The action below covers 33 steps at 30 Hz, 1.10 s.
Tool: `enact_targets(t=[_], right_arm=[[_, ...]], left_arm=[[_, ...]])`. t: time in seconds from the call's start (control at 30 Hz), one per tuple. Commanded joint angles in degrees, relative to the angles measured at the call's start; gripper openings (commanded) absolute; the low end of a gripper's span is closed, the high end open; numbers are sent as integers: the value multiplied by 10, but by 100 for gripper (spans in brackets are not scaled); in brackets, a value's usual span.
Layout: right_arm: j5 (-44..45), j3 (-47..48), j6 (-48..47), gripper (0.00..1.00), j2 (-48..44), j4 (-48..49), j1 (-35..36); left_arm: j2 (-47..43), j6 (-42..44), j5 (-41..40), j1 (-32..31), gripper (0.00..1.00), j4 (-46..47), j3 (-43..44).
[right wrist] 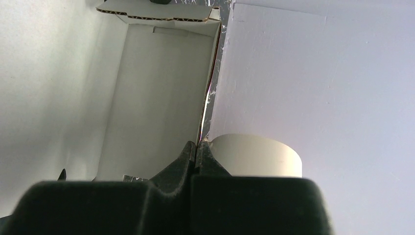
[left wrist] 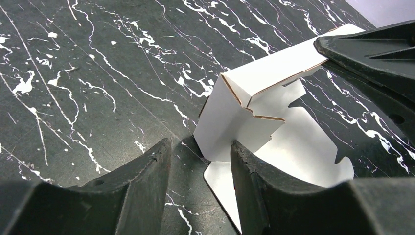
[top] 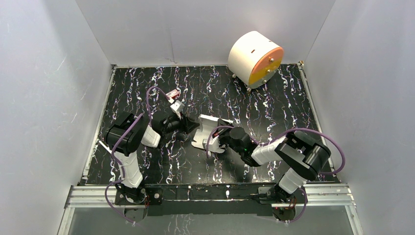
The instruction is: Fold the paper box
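Note:
The paper box (top: 207,131) is white cardboard, partly folded, with raised walls and flaps, lying on the black marbled table near the middle. In the left wrist view the box (left wrist: 235,110) shows a raised corner flap over a flat panel. My left gripper (top: 188,125) is open just left of the box; in its own view the left gripper (left wrist: 200,147) has the flap's lower corner at its fingertips, by the right finger (left wrist: 254,181). My right gripper (top: 224,135) is shut on the edge of a box wall (right wrist: 161,98). It also shows in the left wrist view (left wrist: 372,49), pinching the raised panel.
A big white cylinder with an orange face (top: 255,58) stands at the back right, and also shows in the right wrist view (right wrist: 257,156). A tiny red item (top: 172,93) lies behind the left gripper. White walls enclose the table on three sides.

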Motion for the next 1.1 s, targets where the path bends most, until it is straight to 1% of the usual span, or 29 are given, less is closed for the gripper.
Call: enact_targets(t=[0.0,0.3,0.53,0.83,1.07], right_arm=[[-25,-3,-14,0,12,-23,16],[-25,0,-21,0,2,-31,26],[-33,3,-11,0,4,-40,30],[-37,15,13,0,2,-72,30],[-51,28,36,0,4,-105,30]], left_arm=[[-15,29,-6,-10,46,53,21],[-12,45,-47,-20,46,57,29],[-1,51,-65,-30,47,68,36],[40,41,-79,-33,48,124,46],[50,43,-88,-38,50,146,47]])
